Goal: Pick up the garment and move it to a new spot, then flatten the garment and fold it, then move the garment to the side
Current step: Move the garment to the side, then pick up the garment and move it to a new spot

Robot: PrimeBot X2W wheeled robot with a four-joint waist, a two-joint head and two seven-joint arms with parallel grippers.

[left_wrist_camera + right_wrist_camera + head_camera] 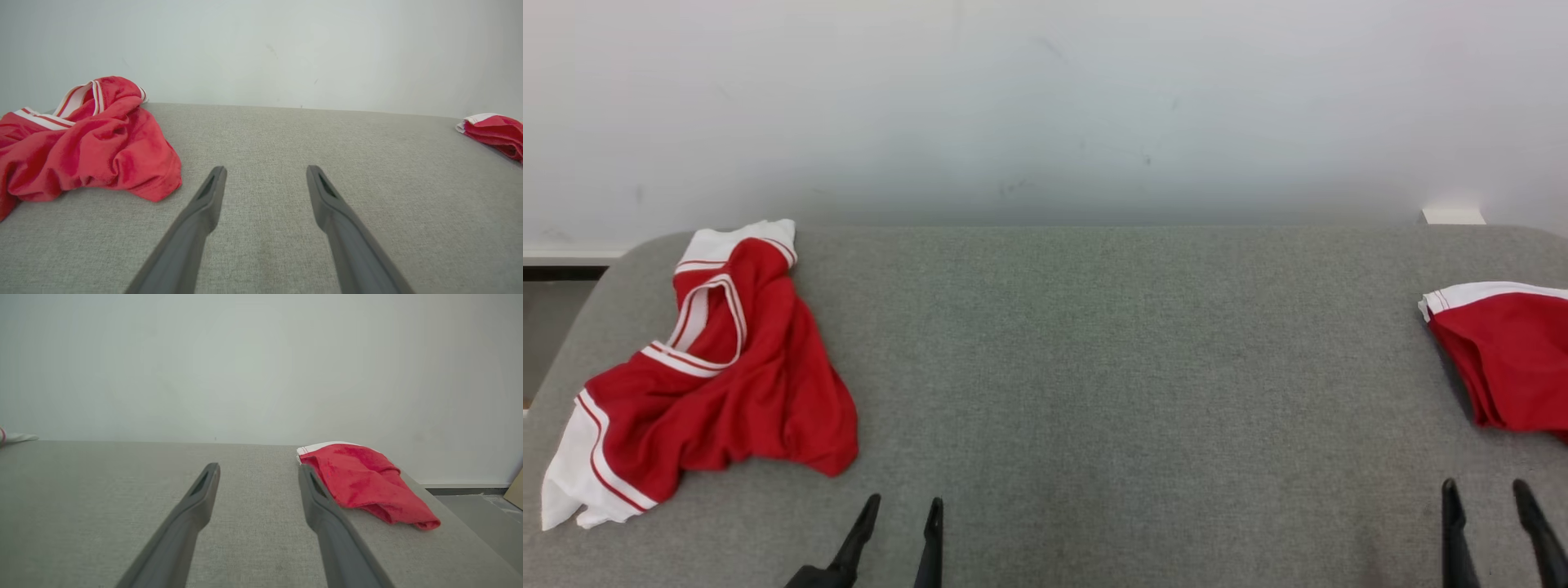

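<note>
At the table's (1094, 367) near edge the left gripper (904, 501) and right gripper (1484, 486) hover with fingers spread apart, holding nothing. I judge the first step, the pick-up, is not yet begun.

The garment (760, 367) lies crumpled at the table's left end, just ahead and to the left of the left gripper. It is red with white, red-striped trim. A white hem sags at the table's near left corner, and a collar or armhole loop lies on top toward the far edge. The next move calls for the left gripper to reach for it and pinch a raised fold or hem, not the flat cloth.

At the table's right end is a second red piece (1511, 359), cut by the frame and possibly already folded. Behind the table's far edge stands a pale wall (1045, 106).
</note>
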